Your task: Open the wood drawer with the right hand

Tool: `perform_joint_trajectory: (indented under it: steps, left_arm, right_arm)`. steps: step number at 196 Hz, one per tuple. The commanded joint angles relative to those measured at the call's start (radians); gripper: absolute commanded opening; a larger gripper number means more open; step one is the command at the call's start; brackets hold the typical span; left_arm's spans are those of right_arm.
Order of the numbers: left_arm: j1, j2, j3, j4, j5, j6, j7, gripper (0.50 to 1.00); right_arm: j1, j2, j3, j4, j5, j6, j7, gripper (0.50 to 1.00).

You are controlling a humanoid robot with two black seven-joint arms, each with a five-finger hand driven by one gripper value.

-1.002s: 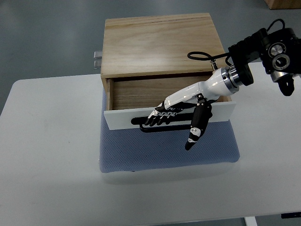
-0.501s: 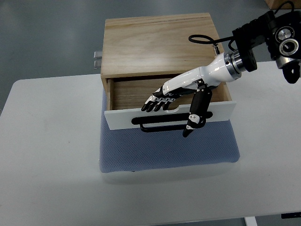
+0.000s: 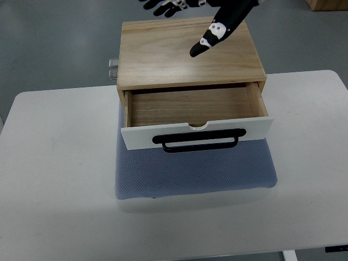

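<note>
The wooden box point(image 3: 163, 60) stands on a blue mat point(image 3: 196, 174) on the white table point(image 3: 54, 163). Its drawer point(image 3: 190, 106) is pulled out toward me and shows an empty wooden inside. The drawer has a white front point(image 3: 136, 136) with a black handle point(image 3: 196, 143). My right hand point(image 3: 185, 24) is high at the top edge of the picture, above the box's back, well away from the handle. Its fingers point(image 3: 163, 6) are spread, the thumb point(image 3: 215, 31) points down, and it holds nothing. The arm is out of frame.
A small metal bracket point(image 3: 113, 68) sticks out at the box's back left. The mat reaches a little past the drawer front. The table's near edge runs along the bottom, with grey floor point(image 3: 54, 43) behind it.
My right hand has lifted out of the drawer and swung up and back to the top edge. The drawer has stayed open.
</note>
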Motion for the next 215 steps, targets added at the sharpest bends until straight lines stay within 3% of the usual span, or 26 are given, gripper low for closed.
perform_joint_trajectory:
  steps: [1,19,32,42,43,45,62,63,80,147,215]
  left_arm:
    - [0.0,0.0,0.0,0.0,0.0,0.0,0.0,1.0]
    - [0.0,0.0,0.0,0.0,0.0,0.0,0.0,1.0]
    - [0.0,0.0,0.0,0.0,0.0,0.0,0.0,1.0]
    - [0.0,0.0,0.0,0.0,0.0,0.0,0.0,1.0]
    - [0.0,0.0,0.0,0.0,0.0,0.0,0.0,1.0]
    - [0.0,0.0,0.0,0.0,0.0,0.0,0.0,1.0]
    - [0.0,0.0,0.0,0.0,0.0,0.0,0.0,1.0]
    - [0.0,0.0,0.0,0.0,0.0,0.0,0.0,1.0]
    - [0.0,0.0,0.0,0.0,0.0,0.0,0.0,1.0]
    - [0.0,0.0,0.0,0.0,0.0,0.0,0.0,1.0]
    - [0.0,0.0,0.0,0.0,0.0,0.0,0.0,1.0]
  right_arm:
    - [-0.078,0.019,0.098,-0.149,0.038,0.0,0.007,0.944]
    - [-0.161,0.056,0.209,-0.26,0.062,-0.049,0.038,0.944]
    - [-0.204,0.077,0.284,-0.309,0.062,-0.104,0.067,0.944]
    - [-0.204,0.078,0.284,-0.309,0.062,-0.105,0.067,0.944]
    - [-0.245,0.097,0.345,-0.351,0.064,-0.156,0.088,0.944]
    - [-0.255,0.1,0.358,-0.363,0.065,-0.169,0.093,0.944]
    - [-0.279,0.116,0.393,-0.392,0.072,-0.204,0.099,0.944]
    - [-0.316,0.145,0.452,-0.44,0.093,-0.264,0.102,0.944]
    - [-0.368,0.186,0.552,-0.524,0.154,-0.322,0.102,0.944]
    - [-0.495,0.249,0.672,-0.764,0.45,-0.345,0.099,0.944]
    - [-0.63,0.321,0.652,-0.777,0.449,-0.348,0.099,0.944]
